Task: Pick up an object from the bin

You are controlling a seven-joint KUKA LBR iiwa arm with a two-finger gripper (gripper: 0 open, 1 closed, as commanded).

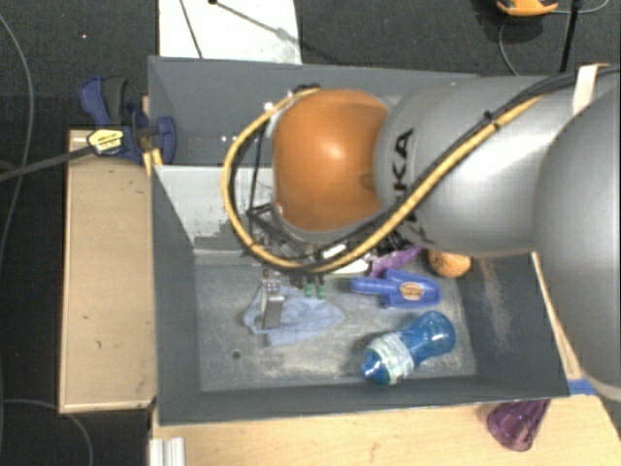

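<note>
My gripper [273, 309] hangs below the orange wrist cover, low in the bin's left middle. Its tip is down on the left end of a flat pale lavender-blue thing [303, 324], which lies crumpled on the bin floor. Just to the right lies a blue clamp-like tool [392, 287] with an orange spot. Whether the gripper grips the lavender thing cannot be made out.
A blue plastic bottle [409, 346] with a pale label lies near the front right. A purple thing [396, 258] and a tan-orange thing [449, 262] sit at the right, half under the arm. The arm covers the bin's back and right.
</note>
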